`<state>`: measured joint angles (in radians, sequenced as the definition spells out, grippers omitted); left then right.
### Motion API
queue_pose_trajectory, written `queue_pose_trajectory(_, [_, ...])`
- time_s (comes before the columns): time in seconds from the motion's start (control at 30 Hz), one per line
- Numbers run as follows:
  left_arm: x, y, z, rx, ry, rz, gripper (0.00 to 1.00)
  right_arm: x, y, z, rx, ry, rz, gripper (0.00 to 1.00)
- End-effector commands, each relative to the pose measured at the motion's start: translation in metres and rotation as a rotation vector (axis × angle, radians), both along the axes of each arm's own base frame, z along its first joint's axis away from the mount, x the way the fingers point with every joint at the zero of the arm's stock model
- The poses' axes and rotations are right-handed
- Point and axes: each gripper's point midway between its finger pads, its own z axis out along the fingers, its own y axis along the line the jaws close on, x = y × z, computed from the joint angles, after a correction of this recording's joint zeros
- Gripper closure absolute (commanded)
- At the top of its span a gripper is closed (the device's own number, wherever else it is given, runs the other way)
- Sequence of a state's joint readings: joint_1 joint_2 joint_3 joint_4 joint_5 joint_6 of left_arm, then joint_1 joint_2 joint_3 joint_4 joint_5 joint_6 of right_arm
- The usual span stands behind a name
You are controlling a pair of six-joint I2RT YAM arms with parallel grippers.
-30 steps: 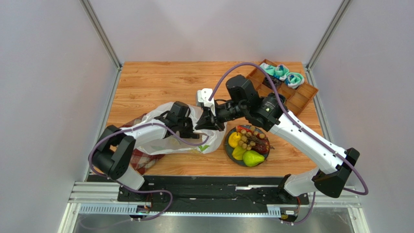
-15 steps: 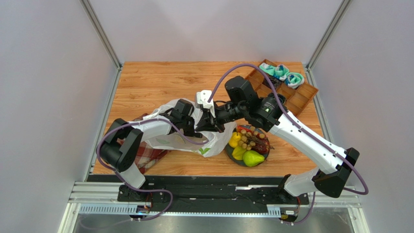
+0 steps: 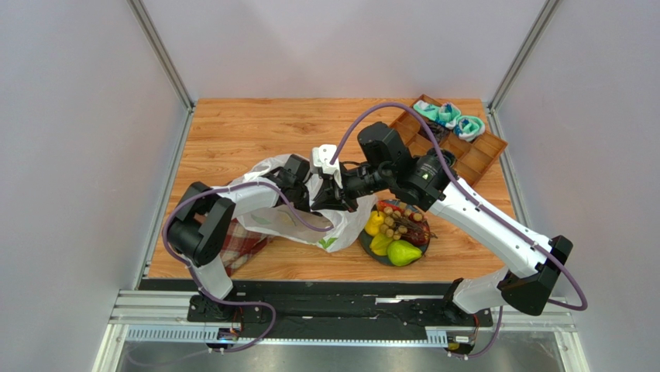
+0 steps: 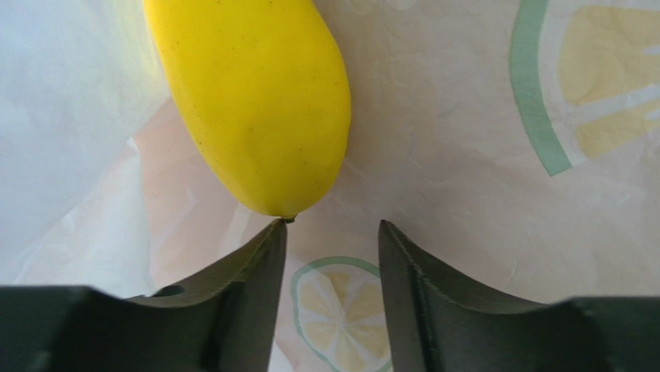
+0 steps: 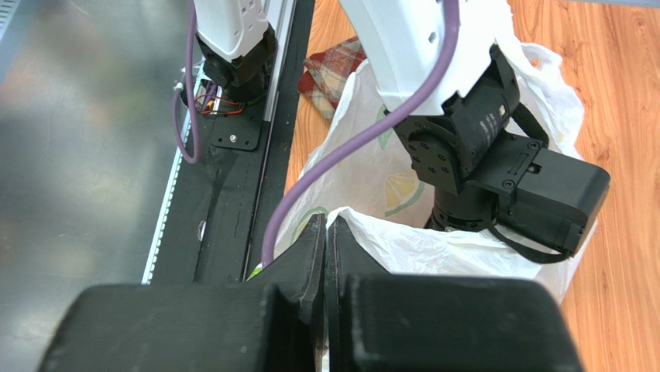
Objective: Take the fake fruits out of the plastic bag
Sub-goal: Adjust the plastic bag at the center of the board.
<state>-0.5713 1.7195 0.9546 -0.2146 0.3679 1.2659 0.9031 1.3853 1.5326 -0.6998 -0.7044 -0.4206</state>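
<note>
The white plastic bag [image 3: 267, 217] lies left of centre, its mouth facing right. My left gripper [image 4: 331, 229] is inside the bag, open, and its left fingertip touches the tip of a yellow mango [image 4: 256, 101]. In the top view the bag hides the left gripper's fingers. My right gripper [image 5: 327, 221] is shut on the bag's rim [image 5: 403, 240] and holds it up at the mouth [image 3: 331, 200]. A dark plate [image 3: 362, 239] right of the bag holds a green pear [image 3: 403, 252], a brown grape bunch [image 3: 399, 221], a yellow fruit [image 3: 374, 223] and a dark red apple [image 3: 421, 233].
A red plaid cloth [image 3: 236, 244] lies under the bag's left end, near the table's front edge. A wooden compartment tray [image 3: 474, 157] at the back right holds teal rolled socks [image 3: 449, 116]. The two arms cross close together over the bag's mouth.
My left arm has pushed farther right and deeper into the bag. The bag has shifted a little with it. My right gripper stays shut on the rim.
</note>
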Motion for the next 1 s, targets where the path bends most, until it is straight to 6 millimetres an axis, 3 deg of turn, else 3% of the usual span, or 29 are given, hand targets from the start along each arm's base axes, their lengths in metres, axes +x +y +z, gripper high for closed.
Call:
queue_pose_trajectory(0.0, [0.004,-0.012,0.010,-0.018,-0.006,-0.043,0.52,-0.001,0.001,0.010,0.032,-0.053,0.009,1.00])
queue_pose_trajectory(0.17, [0.005,-0.015,0.019,-0.053,0.027,0.016,0.78,0.001,0.000,0.010,0.035,-0.068,-0.002,1.00])
queue_pose_trajectory(0.2, [0.006,-0.014,0.022,-0.058,0.029,0.029,0.90,0.003,0.000,0.008,0.028,-0.071,-0.008,1.00])
queue_pose_trajectory(0.27, [0.001,-0.009,0.023,-0.059,0.042,0.062,0.96,0.004,-0.002,0.006,0.023,-0.080,-0.015,1.00])
queue_pose_trajectory(0.3, [0.000,-0.007,0.032,-0.073,0.024,0.073,1.00,0.006,-0.002,0.005,0.017,-0.090,-0.021,1.00])
queue_pose_trajectory(0.53, [-0.033,0.032,0.050,-0.066,0.082,0.225,1.00,0.016,-0.009,-0.009,-0.021,-0.127,-0.064,1.00])
queue_pose_trajectory(0.57, [-0.036,0.038,0.065,-0.079,0.059,0.252,0.98,0.018,-0.014,-0.013,-0.037,-0.127,-0.076,1.00])
queue_pose_trajectory(0.63, [-0.045,0.064,0.070,-0.051,0.073,0.346,0.90,0.027,-0.026,-0.013,-0.051,-0.151,-0.127,1.00])
queue_pose_trajectory(0.73, [-0.068,0.088,0.105,-0.091,0.055,0.426,0.68,0.039,-0.046,-0.025,-0.096,-0.164,-0.211,1.00])
queue_pose_trajectory(0.77, [-0.081,0.095,0.131,-0.144,0.022,0.445,0.57,0.047,-0.056,-0.037,-0.130,-0.157,-0.254,1.00])
queue_pose_trajectory(0.83, [-0.094,0.096,0.171,-0.289,0.025,0.532,0.42,0.053,-0.068,-0.041,-0.142,-0.147,-0.303,1.00])
queue_pose_trajectory(0.87, [-0.110,0.101,0.191,-0.347,0.024,0.548,0.31,0.057,-0.077,-0.047,-0.155,-0.132,-0.329,1.00])
queue_pose_trajectory(0.9, [-0.115,0.103,0.216,-0.406,0.006,0.568,0.26,0.057,-0.082,-0.046,-0.153,-0.133,-0.341,1.00])
queue_pose_trajectory(0.97, [-0.127,0.116,0.230,-0.456,0.035,0.689,0.18,0.060,-0.088,-0.048,-0.157,-0.132,-0.359,1.00])
